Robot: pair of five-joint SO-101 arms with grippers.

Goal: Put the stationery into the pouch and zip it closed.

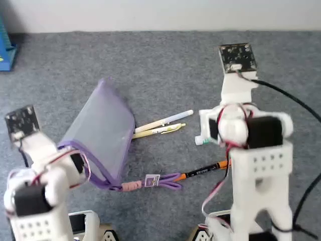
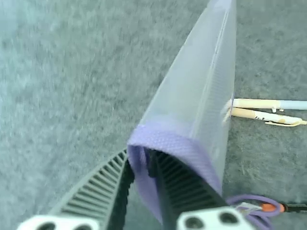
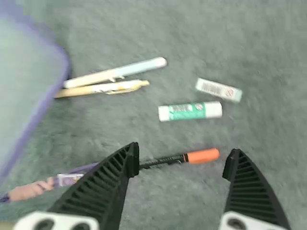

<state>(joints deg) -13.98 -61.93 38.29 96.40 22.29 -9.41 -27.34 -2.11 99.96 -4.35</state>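
A translucent pouch [image 1: 102, 135] with purple trim is held tilted up off the grey table; my left gripper [image 2: 141, 165] is shut on its purple rim [image 2: 158, 143]. Two pale pens [image 1: 160, 126] lie beside the pouch, also in the right wrist view [image 3: 110, 79]. A black pen with an orange cap [image 3: 184, 157] lies below my right gripper [image 3: 182, 160], which hangs open above it. A green-and-white tube [image 3: 190, 111] and a small white eraser [image 3: 218, 90] lie farther off. The pouch's purple zip strap [image 1: 160, 181] trails toward the black pen [image 1: 203, 171].
Grey carpet-like surface [image 1: 160, 65] stretches to the back wall. A blue object [image 1: 6, 50] sits at the far left edge. The right arm's white body [image 1: 251, 150] covers part of the stationery in the high view.
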